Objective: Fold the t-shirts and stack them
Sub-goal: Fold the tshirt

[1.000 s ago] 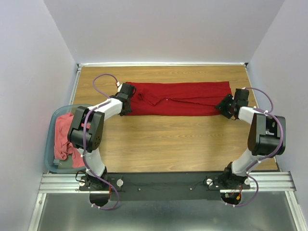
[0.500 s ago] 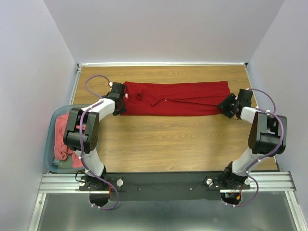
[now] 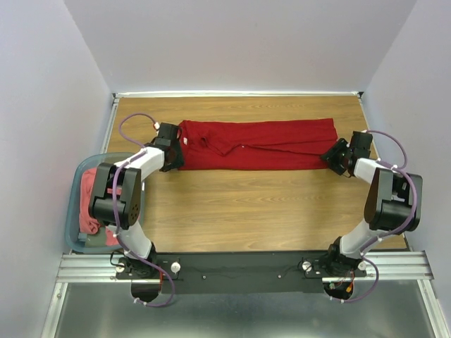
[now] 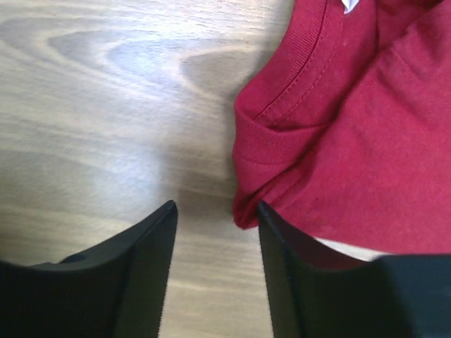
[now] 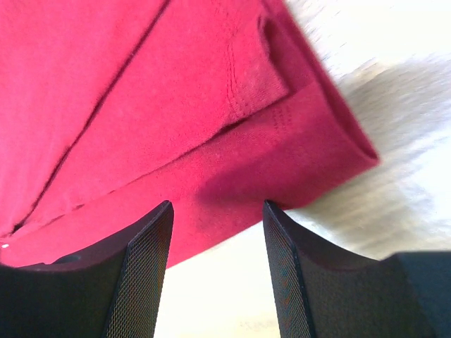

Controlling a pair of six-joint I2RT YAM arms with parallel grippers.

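So, from the overhead camera the deep crimson red cloth t-shirt [image 3: 261, 144] lies flat across the far half of the light wooden table [image 3: 246, 211], folded into a wide band running left to right. The left gripper [image 3: 173, 148] sits at its neck end and the right gripper [image 3: 332, 156] at the opposite end. What overhead doesn't give you is the finger state; both are just black blobs up there. The left wrist camera sorts that out: the jaws stand apart with bare wood in the gap, and the corner below the ribbed collar [image 4: 303, 70] lies just beside one black finger [image 4: 296, 289], with nothing pinched. You also catch a sliver of the small white neck label [image 4: 349, 5] at the top edge. On the right wrist camera the jaws are spread too, with the stitched hem end of the shirt showing behind the gap, though I can't tell whether the tips touch the cloth. Only the overhead view shows the lighter coral-pink t-shirt [image 3: 88, 204], crumpled in the translucent blue-grey plastic tub [image 3: 90, 158] off the table's left edge.
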